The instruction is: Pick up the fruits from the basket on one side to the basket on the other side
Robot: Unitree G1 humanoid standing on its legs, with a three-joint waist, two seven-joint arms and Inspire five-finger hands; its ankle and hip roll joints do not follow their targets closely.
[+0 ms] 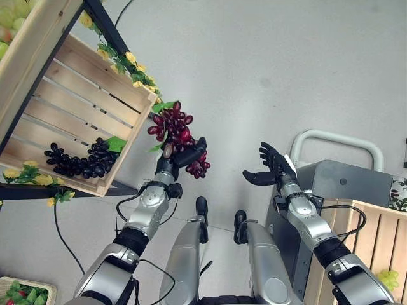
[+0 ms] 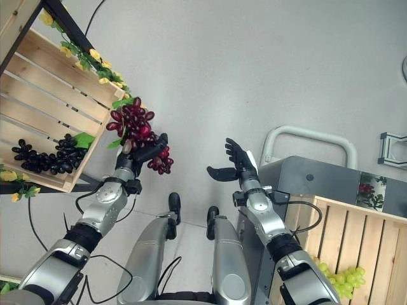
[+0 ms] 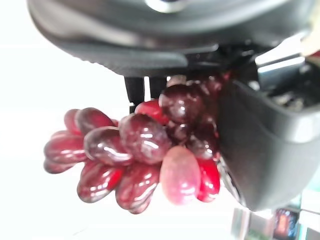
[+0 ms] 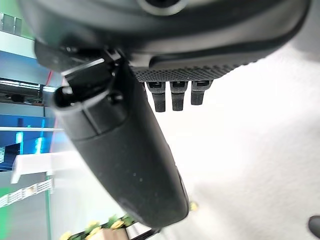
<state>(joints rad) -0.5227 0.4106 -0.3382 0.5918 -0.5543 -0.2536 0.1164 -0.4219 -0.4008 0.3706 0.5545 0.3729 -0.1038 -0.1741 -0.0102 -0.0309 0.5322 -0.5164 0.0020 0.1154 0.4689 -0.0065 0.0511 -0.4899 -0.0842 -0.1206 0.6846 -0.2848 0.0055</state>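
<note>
Left robot hand (image 1: 181,155) has its fingers curled round a bunch of red grapes (image 1: 177,135), held up in the air just off the front corner of the slatted wooden crate (image 1: 76,101). Bunch's long axis runs roughly up and away from that corner, loose end hanging past the fingers. Right robot hand (image 1: 272,166) sits well apart from the crate, fingers spread and relaxed, palm toward the bunch, holding nothing. Target looks like the first crate, not the second wooden crate (image 2: 346,238) low behind the right arm, green grapes (image 2: 340,276) already inside, so the bunch has to travel into the first crate, no handover needed. Black grapes (image 1: 79,162) remain in the first crate. Grey floor (image 1: 267,63) between the hands is open. A grey cart with a white handle (image 1: 334,140) stands beside the second crate.
</note>
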